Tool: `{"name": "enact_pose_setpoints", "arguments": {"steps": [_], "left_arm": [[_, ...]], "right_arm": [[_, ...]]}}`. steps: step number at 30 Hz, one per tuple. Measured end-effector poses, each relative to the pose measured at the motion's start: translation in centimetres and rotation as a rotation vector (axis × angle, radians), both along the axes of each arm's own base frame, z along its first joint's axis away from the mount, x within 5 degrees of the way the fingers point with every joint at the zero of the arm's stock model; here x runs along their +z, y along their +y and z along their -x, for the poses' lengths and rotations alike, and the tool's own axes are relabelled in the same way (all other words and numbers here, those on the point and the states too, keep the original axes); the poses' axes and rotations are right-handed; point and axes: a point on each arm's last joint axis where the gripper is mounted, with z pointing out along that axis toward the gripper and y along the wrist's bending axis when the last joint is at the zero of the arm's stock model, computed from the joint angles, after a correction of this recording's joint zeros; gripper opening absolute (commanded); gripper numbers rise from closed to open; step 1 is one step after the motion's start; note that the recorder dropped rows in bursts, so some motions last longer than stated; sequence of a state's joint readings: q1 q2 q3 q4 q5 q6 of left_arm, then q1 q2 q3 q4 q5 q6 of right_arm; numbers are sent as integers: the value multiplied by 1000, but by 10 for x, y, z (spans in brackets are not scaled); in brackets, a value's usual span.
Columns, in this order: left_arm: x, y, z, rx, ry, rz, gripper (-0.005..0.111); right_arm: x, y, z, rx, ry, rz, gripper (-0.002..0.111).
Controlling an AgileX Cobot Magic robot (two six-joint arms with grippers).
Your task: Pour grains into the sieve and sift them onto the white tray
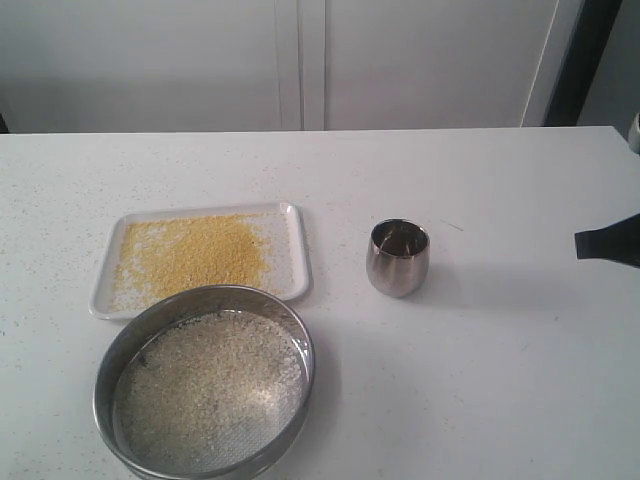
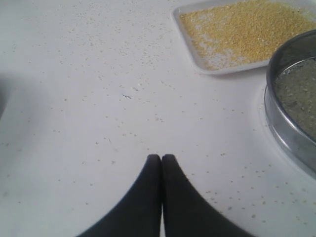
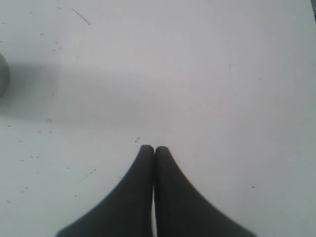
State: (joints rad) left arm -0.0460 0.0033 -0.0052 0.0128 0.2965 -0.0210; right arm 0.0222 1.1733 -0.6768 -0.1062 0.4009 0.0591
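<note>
Starting at the 2 tools, the left tool [image 2: 161,157] and the right tool [image 3: 153,147] are seen closed and empty, tips together above bare bench [image 1: 500,380]. Further out, the steel cup [image 1: 397,258] is stood upright, seemingly empty. The sieve [image 1: 205,299], just beside the white tray [image 1: 296,245], is seen holding whitish grains [image 1: 205,385]; golden grains [image 1: 195,252] are spread on that tray. Pouring and sifting are judged done; little is left.

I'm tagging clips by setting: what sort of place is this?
Likely a lab test bench, not a kitchen: white table, plain white wall panels, just a sieve, white tray and steel cup.
</note>
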Motion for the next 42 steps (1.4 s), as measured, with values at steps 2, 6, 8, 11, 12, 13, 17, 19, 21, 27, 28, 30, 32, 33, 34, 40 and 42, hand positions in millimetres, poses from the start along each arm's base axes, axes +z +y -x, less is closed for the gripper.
{"name": "enact_pose_setpoints", "arguments": {"steps": [2, 6, 8, 11, 12, 13, 17, 19, 21, 27, 28, 30, 32, 33, 34, 40, 42], "left_arm": [[1, 0, -1, 1, -16, 1, 0], [2, 0, -1, 1, -23, 1, 0], [2, 0, -1, 1, -25, 1, 0], [2, 0, -1, 2, -30, 1, 0], [2, 0, -1, 2, -30, 1, 0], [2, 0, -1, 2, -30, 1, 0], [2, 0, -1, 2, -30, 1, 0], [2, 0, -1, 2, -30, 1, 0], [2, 0, -1, 2, -30, 1, 0], [3, 0, -1, 2, -31, 2, 0], [3, 0, -1, 2, -31, 2, 0], [3, 0, -1, 2, -31, 2, 0], [3, 0, -1, 2, -32, 2, 0], [3, 0, -1, 2, -32, 2, 0], [3, 0, -1, 2, -32, 2, 0], [3, 0, -1, 2, -36, 2, 0], [3, 0, -1, 2, -36, 2, 0]], "right_arm": [[0, 0, 0, 0, 0, 0, 0], [0, 0, 0, 0, 0, 0, 0], [0, 0, 0, 0, 0, 0, 0], [0, 0, 0, 0, 0, 0, 0], [0, 0, 0, 0, 0, 0, 0], [0, 0, 0, 0, 0, 0, 0], [0, 0, 0, 0, 0, 0, 0], [0, 0, 0, 0, 0, 0, 0], [0, 0, 0, 0, 0, 0, 0], [0, 0, 0, 0, 0, 0, 0], [0, 0, 0, 0, 0, 0, 0], [0, 0, 0, 0, 0, 0, 0], [0, 0, 0, 0, 0, 0, 0], [0, 0, 0, 0, 0, 0, 0], [0, 0, 0, 0, 0, 0, 0], [7, 0, 4, 0, -30, -1, 0], [12, 0, 7, 0, -53, -1, 0]]}}
